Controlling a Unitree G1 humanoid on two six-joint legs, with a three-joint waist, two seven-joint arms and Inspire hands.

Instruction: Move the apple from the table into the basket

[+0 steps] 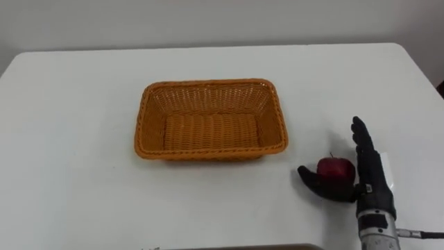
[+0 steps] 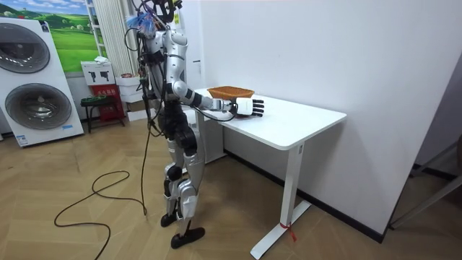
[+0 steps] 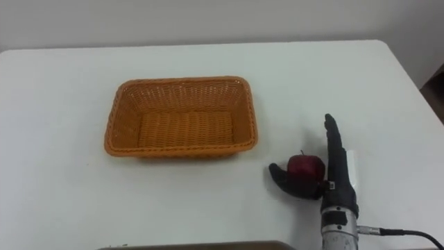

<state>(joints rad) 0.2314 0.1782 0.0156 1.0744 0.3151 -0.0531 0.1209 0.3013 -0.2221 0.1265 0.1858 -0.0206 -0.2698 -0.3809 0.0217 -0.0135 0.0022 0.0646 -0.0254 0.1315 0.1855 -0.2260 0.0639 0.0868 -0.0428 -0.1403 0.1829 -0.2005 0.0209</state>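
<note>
Fingers [image 1: 361, 139] of right hand [image 1: 371, 173] straight, thumb reaching round front of small round dark-red apple [image 1: 337, 169], nothing clamped. Apple sits on white table [image 1: 69, 104], right of orange wicker basket [image 1: 142, 118]. Probably firm, smooth, rolls easily; grasp round widest part.

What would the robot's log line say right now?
apple: on table, outside basket | right robot hand: open, apple between thumb and fingers | basket: empty
</note>
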